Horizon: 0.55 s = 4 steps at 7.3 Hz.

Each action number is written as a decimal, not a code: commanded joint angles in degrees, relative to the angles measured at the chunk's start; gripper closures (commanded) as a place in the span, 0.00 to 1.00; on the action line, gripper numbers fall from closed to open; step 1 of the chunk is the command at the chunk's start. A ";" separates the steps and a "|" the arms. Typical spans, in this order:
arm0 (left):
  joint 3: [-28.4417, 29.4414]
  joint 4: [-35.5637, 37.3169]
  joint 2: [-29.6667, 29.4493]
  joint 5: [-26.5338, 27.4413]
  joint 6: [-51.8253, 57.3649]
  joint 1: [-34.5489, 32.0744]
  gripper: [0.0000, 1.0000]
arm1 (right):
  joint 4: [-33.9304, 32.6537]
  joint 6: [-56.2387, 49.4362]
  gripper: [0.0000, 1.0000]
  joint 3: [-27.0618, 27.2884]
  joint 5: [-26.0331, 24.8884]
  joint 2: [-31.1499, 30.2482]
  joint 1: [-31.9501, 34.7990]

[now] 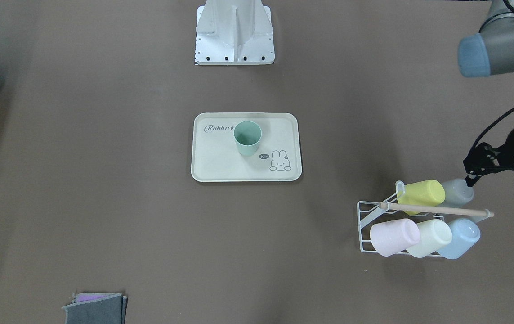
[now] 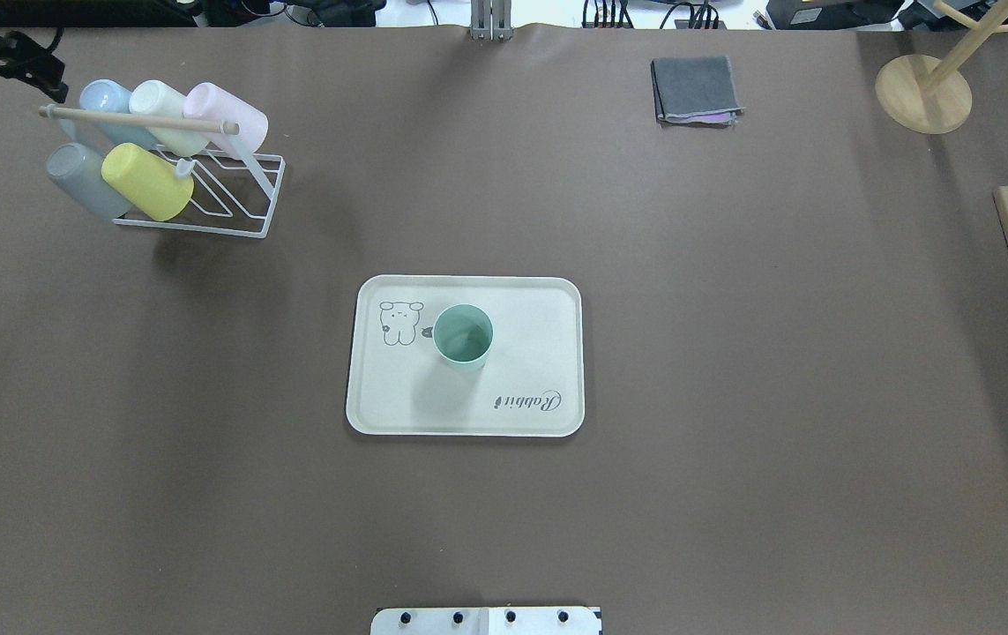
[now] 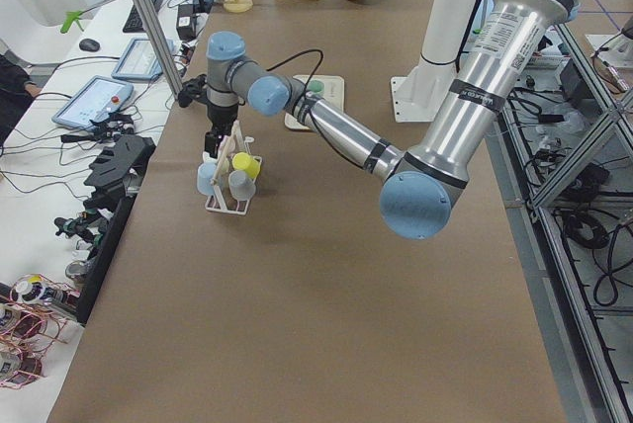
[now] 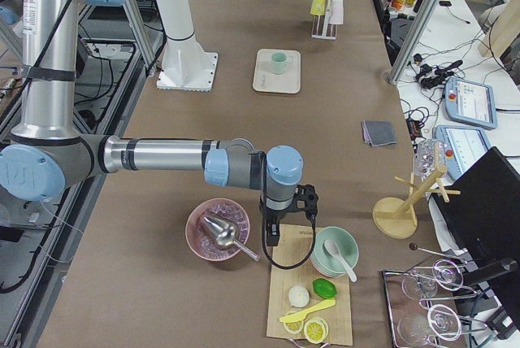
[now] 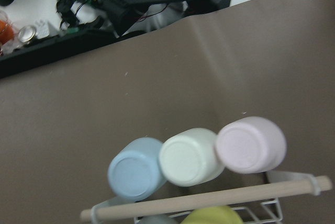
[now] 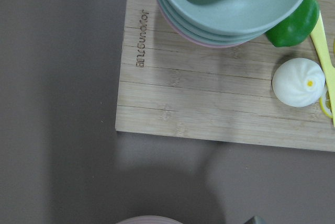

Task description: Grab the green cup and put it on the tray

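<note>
The green cup (image 1: 248,138) stands upright, mouth up, on the cream tray (image 1: 221,168) near its "Rabbit" print; it also shows in the overhead view (image 2: 463,335) on the tray (image 2: 530,362). My left gripper (image 1: 493,184) hovers open and empty just behind the wire cup rack (image 1: 367,225), far from the tray; it sits at the overhead view's top left corner (image 2: 10,70). My right gripper (image 4: 276,230) hangs over the table's other end by a wooden board; it is open.
The rack (image 2: 239,198) holds yellow (image 1: 421,194), grey, pink (image 5: 251,144), cream (image 5: 191,156) and blue (image 5: 137,174) cups. A folded grey cloth (image 2: 696,88), a wooden stand (image 2: 922,93) and a wooden board (image 6: 209,103) with stacked bowls lie on my right.
</note>
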 commanded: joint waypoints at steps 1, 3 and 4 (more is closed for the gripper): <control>10.72 -0.40 1.87 -14.98 9.47 -7.95 0.02 | 0.00 -0.02 0.00 0.01 0.00 -0.09 0.00; 10.94 -0.14 8.53 -12.87 16.91 -11.40 0.01 | 0.00 -0.10 0.00 0.01 0.00 -0.18 0.00; 10.86 -0.49 13.43 -8.49 17.54 -11.76 0.01 | 0.00 -0.11 0.00 0.01 0.08 -0.09 0.00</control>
